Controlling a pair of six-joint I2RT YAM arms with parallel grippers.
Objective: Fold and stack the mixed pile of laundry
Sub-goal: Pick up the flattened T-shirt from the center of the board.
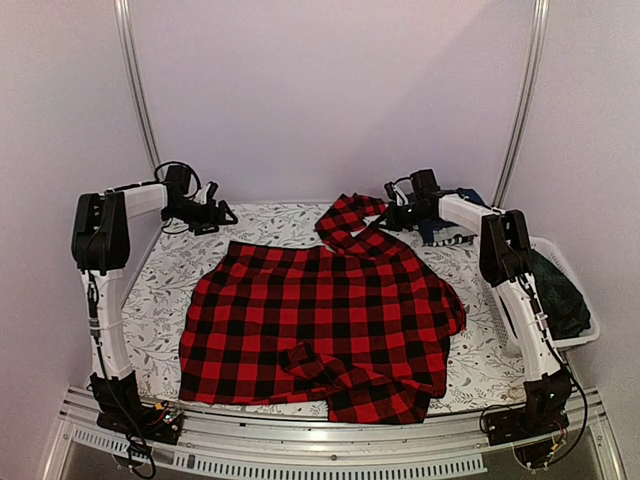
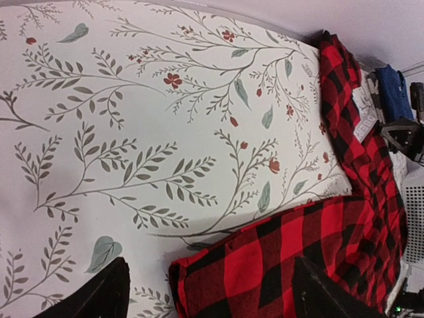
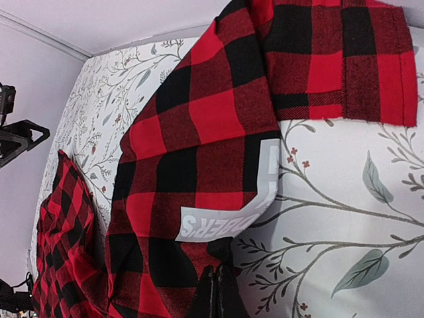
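red and black flannel shirt (image 1: 320,330) is spread flat over the middle of the desk, on the floral cloth (image 1: 160,300), running from close to the near edge back toward the far edge. one sleeve is folded across the body near the front. the collar end at the far side is bunched up and lifted a bit off the cloth.

right fingers (image 3: 215,295) are at the far right part of the desk, squeezed fully together on the edge of the shirt fabric, right next to a grey printed label (image 3: 228,222) on the inside of the collar area. so that one has hold of the shirt.

left fingers (image 1: 222,214) are over near the far left corner of the desk, spread wide with nothing in them. in the left wrist view the far left corner of the shirt lies below, between the two fingers, but they aren't touching it as far as i can see.

white lattice basket (image 1: 590,330) sits off the right edge with a dark green garment (image 1: 560,295) inside it. a navy garment (image 1: 440,235) is at the far right corner, just behind the right arm, partly hidden by it.
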